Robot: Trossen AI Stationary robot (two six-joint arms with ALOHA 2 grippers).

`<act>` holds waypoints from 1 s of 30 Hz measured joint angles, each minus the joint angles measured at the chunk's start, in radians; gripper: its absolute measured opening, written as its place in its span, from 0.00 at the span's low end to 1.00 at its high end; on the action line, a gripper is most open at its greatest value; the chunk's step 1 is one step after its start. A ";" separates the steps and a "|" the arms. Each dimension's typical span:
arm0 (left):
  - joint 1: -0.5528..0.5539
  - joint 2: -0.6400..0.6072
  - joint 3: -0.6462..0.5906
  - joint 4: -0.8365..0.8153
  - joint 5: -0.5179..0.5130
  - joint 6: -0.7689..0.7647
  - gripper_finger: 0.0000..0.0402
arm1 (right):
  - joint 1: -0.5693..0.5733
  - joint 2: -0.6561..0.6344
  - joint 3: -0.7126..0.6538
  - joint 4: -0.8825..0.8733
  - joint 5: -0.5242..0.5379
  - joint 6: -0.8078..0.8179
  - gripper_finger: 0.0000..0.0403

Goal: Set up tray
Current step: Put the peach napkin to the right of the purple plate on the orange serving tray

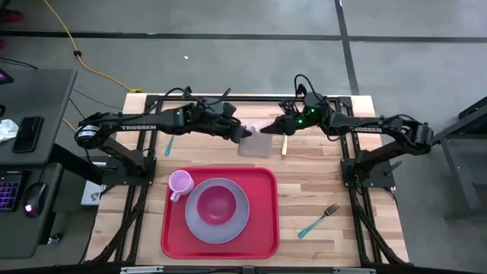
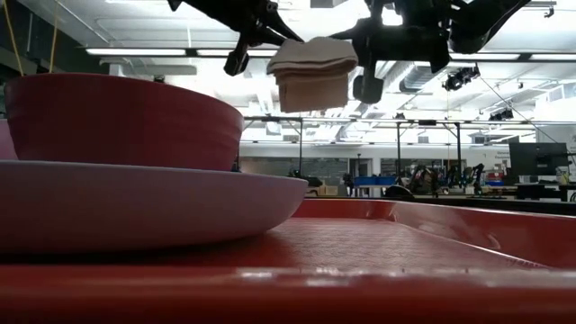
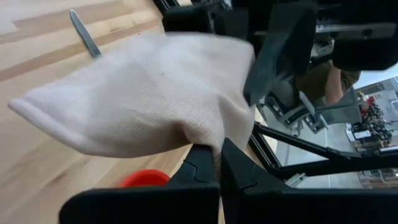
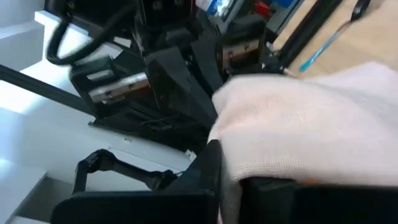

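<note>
From the low camera my red tray (image 2: 423, 243) runs off the bottom and both sides, and the bowl (image 2: 117, 117) and plate (image 2: 135, 207) are cut at the left. The cloth (image 3: 143, 99) hides most of my bench (image 3: 37, 168) from the left wrist camera.

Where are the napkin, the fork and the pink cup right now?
napkin (image 1: 252, 140), high view, middle of the cloth.
fork (image 1: 319, 220), high view, middle of its length.
pink cup (image 1: 180, 183), high view, inside of the cup.
</note>
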 joint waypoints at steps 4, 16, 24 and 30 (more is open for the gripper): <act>-0.011 0.000 0.000 0.000 0.002 -0.001 0.06 | 0.021 0.000 0.000 -0.042 0.000 0.005 0.01; -0.017 0.000 0.000 -0.010 0.078 -0.014 0.38 | 0.039 -0.006 0.000 -0.154 -0.006 0.027 0.00; -0.015 0.000 0.000 -0.054 0.111 -0.016 0.43 | 0.039 -0.065 0.000 -0.176 -0.006 0.039 0.00; -0.015 0.000 0.000 -0.059 0.125 -0.015 0.43 | 0.048 -0.107 0.000 -0.223 -0.007 0.063 0.00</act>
